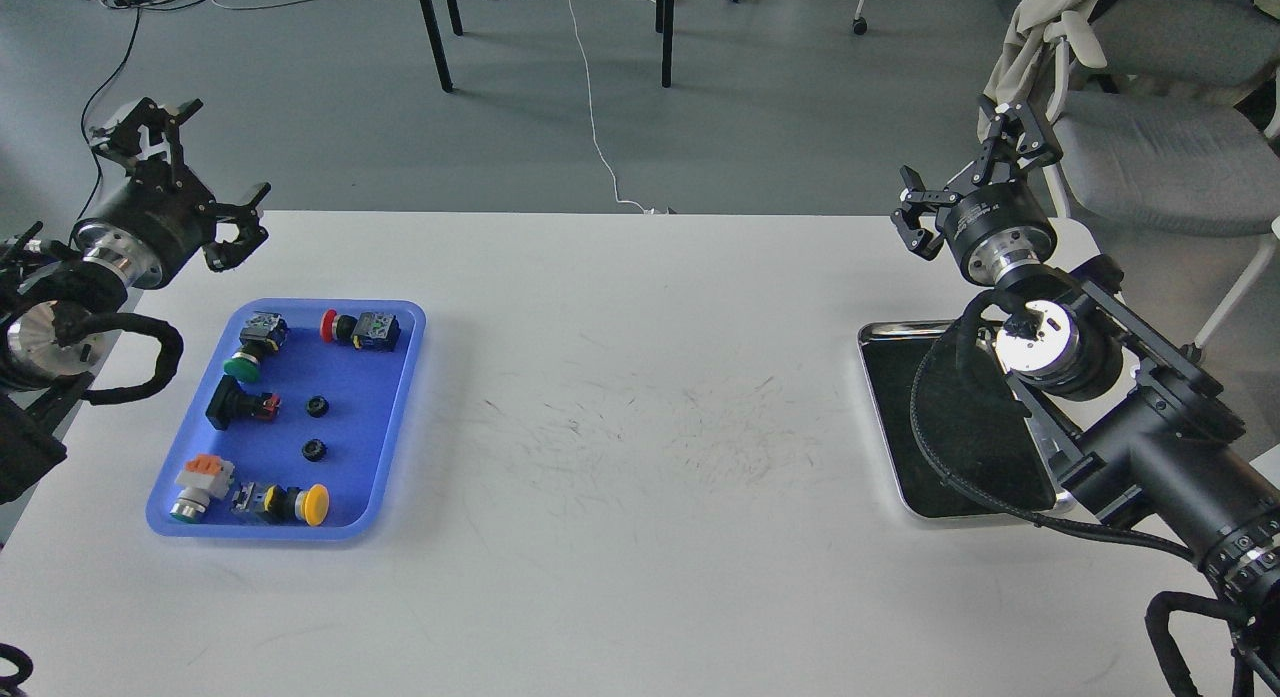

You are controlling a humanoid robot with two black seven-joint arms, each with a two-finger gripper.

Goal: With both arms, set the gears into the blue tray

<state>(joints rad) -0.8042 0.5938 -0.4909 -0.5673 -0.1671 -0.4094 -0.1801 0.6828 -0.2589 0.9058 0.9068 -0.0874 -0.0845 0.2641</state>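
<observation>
View: one camera only, the head view, so no second view shares any part of the scene.
Position: high above the near edge of the white table [640, 537].
Facing: forward and down, across the table to the grey floor [800, 107] beyond.
Nearness: far enough to take in almost the full table.
Sides: left arm [60, 317] enters at the left edge, right arm [1170, 457] at the right.

A grey floor [780, 107] stretched behind the white table [640, 457]. Black furniture legs [435, 32] stood on it, a white cable [592, 107] trailed across, and a grey upholstered chair [1150, 137] carried a pale cloth [1040, 27].
</observation>
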